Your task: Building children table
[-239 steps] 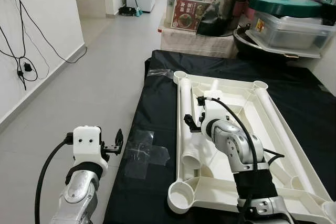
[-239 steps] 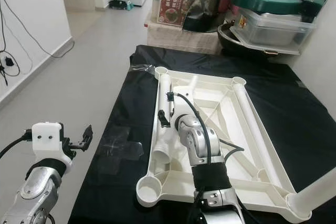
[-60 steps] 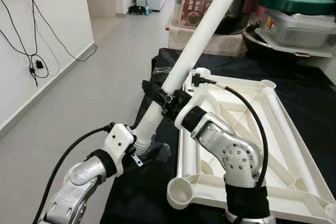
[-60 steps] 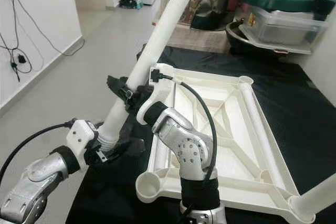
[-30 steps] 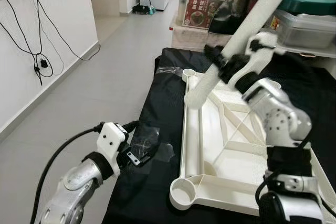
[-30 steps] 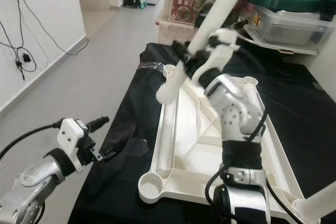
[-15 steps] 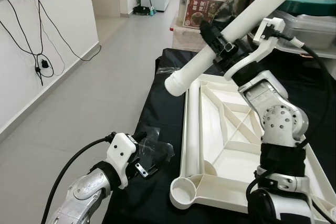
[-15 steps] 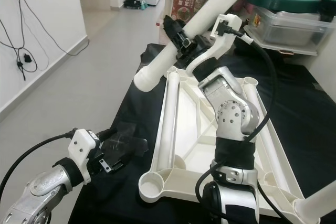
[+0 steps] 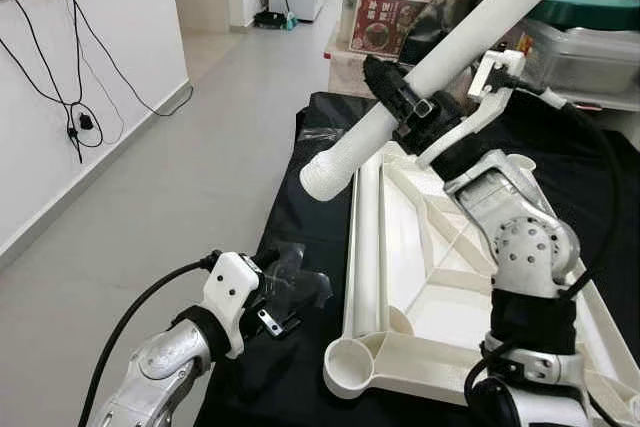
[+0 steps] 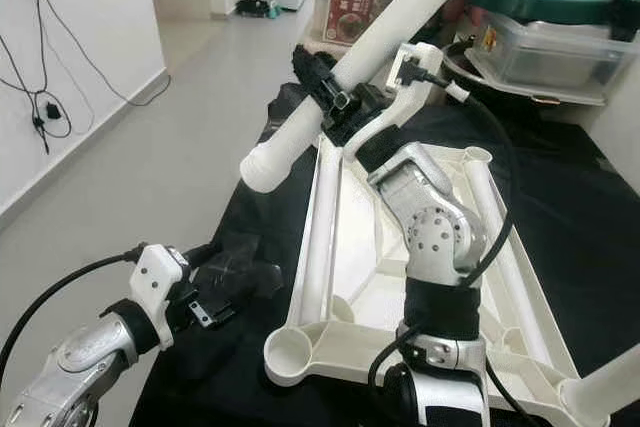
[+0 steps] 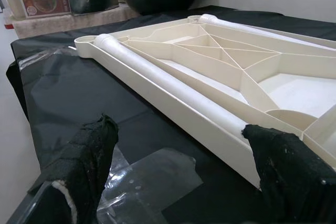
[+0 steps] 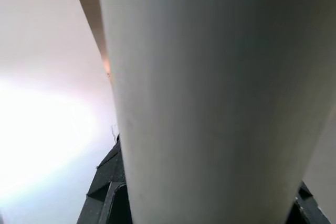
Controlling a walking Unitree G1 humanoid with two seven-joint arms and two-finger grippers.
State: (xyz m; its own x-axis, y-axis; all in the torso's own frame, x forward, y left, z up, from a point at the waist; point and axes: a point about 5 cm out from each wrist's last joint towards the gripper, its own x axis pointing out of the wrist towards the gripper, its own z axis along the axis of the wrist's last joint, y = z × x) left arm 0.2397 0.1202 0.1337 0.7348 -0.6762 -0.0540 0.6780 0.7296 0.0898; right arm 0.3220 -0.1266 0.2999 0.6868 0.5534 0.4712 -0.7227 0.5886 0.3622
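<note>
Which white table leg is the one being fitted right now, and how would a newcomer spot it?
Start at the black-covered table with the upturned white plastic tabletop on it. Above its far-left corner, the right gripper is clamped around a long white plastic tube leg. Unlike the two legs lying flat in the tabletop, this one slants through the air, its lower end hanging free.

The right arm rises from the lower right, elbow bent, forearm angled up and toward the robot's left. Its pincer (image 9: pixel 405 105) sits high in front of the robot, black fingers clamped around a white tube (image 9: pixel 450 47) held slanted in the air. The left arm reaches forward low on the left, and its pincer (image 11: pixel 178 166) has both black fingers spread wide apart, gripping nothing.
</note>
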